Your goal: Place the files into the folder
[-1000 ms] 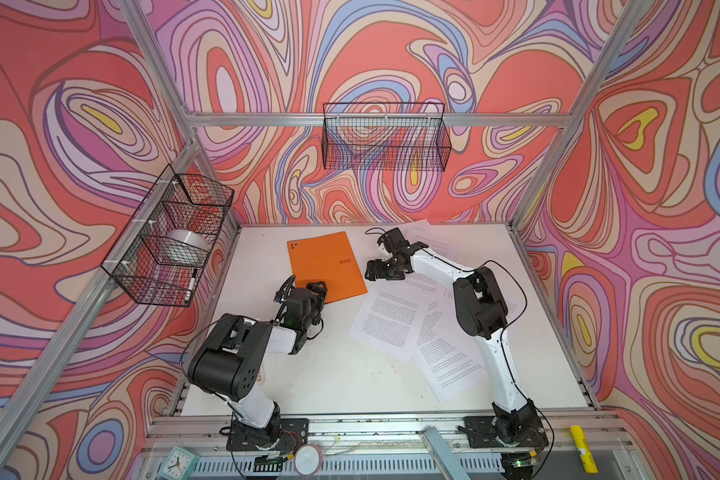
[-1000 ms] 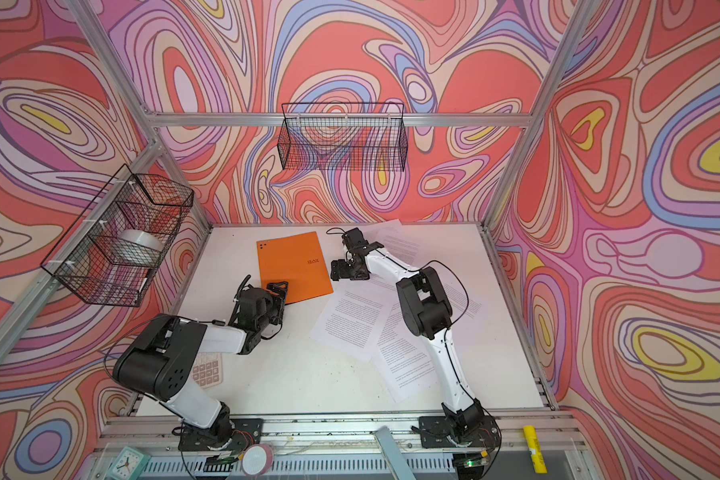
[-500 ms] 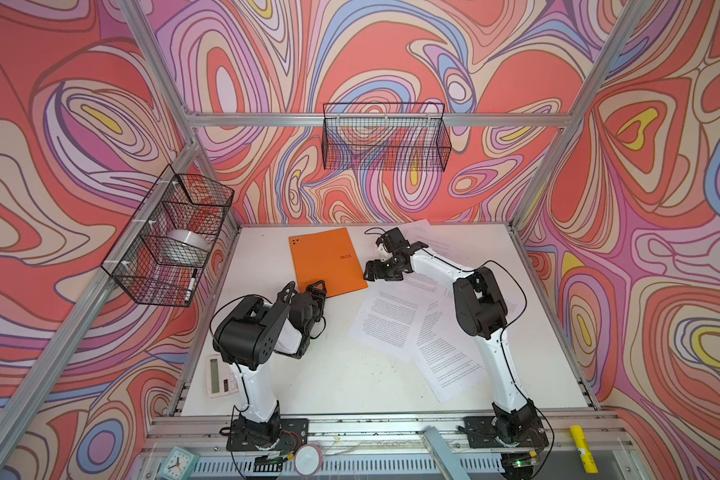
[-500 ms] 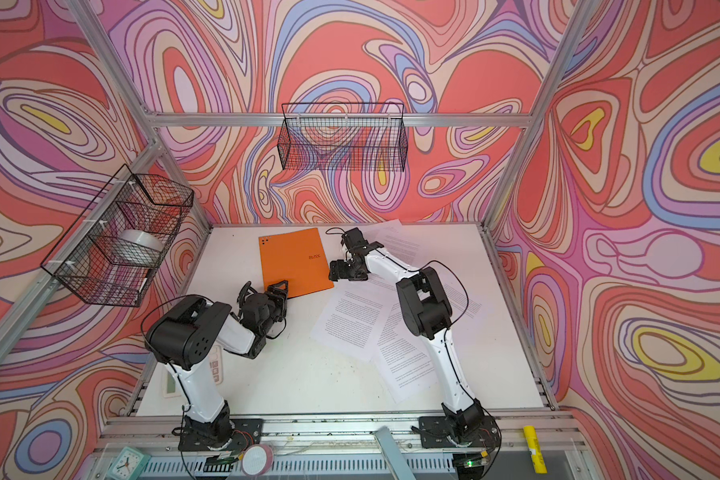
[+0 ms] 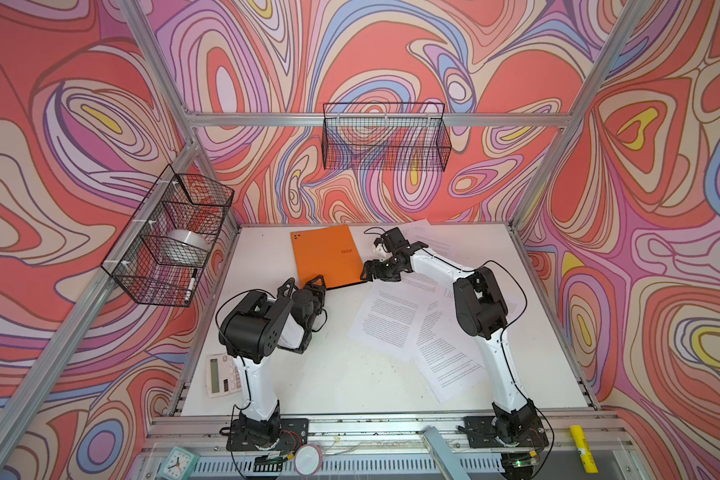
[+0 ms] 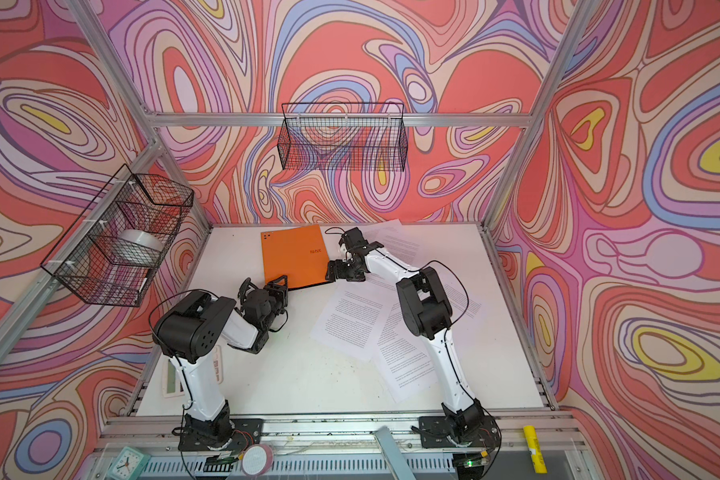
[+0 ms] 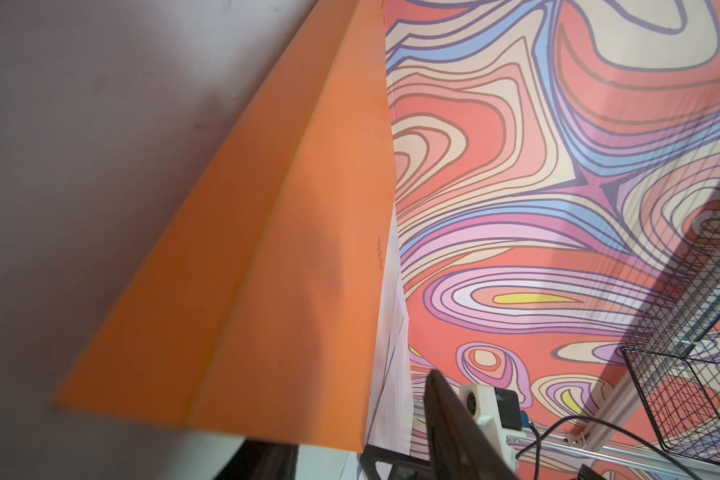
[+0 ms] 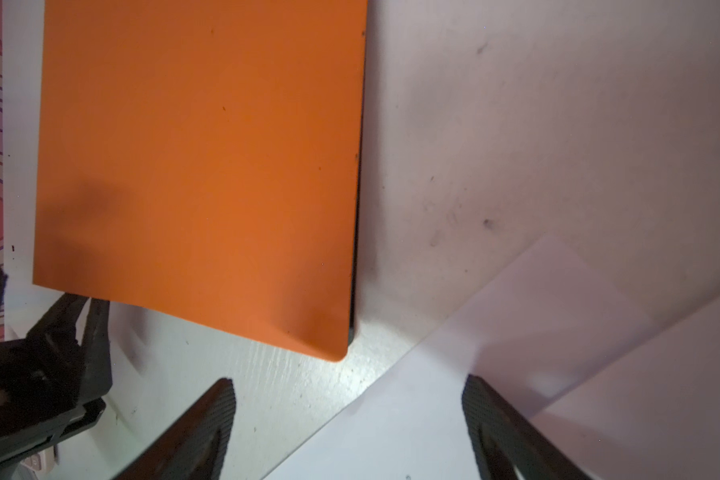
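Observation:
The orange folder lies shut at the back left of the white table. My left gripper is at its near edge. In the left wrist view the folder reaches in between the jaws of the left gripper, which still stand apart. My right gripper is open just off the near right corner of the folder, over bare table and a sheet. The files lie loose and overlapping to the right; more sheets lie at the back.
A pale pink calculator lies by the left arm's base. On the left wall hangs a wire basket with a tape roll and a marker. Another wire basket hangs on the back wall.
The left arm has lifted its elbow and swung upright, uncovering the calculator, while its jaws narrowed at the folder's near edge. The right arm has stayed put.

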Robot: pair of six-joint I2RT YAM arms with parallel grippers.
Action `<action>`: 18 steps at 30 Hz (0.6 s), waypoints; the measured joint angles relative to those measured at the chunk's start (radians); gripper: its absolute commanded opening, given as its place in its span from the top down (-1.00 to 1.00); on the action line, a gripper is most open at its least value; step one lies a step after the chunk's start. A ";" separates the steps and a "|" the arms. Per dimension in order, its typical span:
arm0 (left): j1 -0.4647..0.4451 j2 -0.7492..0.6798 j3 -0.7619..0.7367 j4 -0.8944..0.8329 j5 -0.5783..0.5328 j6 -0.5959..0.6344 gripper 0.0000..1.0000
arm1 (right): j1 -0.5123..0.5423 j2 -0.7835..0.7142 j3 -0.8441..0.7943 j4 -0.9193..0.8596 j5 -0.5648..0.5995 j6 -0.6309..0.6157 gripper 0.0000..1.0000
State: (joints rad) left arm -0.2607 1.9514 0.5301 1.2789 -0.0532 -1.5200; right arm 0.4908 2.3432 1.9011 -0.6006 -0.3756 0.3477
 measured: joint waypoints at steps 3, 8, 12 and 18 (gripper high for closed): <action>0.001 0.003 0.015 0.005 0.000 -0.004 0.24 | -0.013 -0.036 -0.050 0.023 -0.038 0.025 -0.91; 0.001 0.010 0.016 0.005 0.000 -0.011 0.25 | -0.060 -0.078 -0.095 0.092 -0.121 0.085 -0.94; 0.001 0.010 0.016 0.005 0.000 -0.018 0.25 | -0.092 -0.078 -0.093 0.144 -0.172 0.137 -0.92; 0.003 0.010 0.016 0.005 0.001 -0.023 0.25 | -0.093 -0.038 -0.032 0.189 -0.229 0.213 -0.85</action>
State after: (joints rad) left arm -0.2581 1.9617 0.5457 1.2835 -0.0521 -1.5433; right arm 0.3973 2.3051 1.8687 -0.4118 -0.6044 0.5606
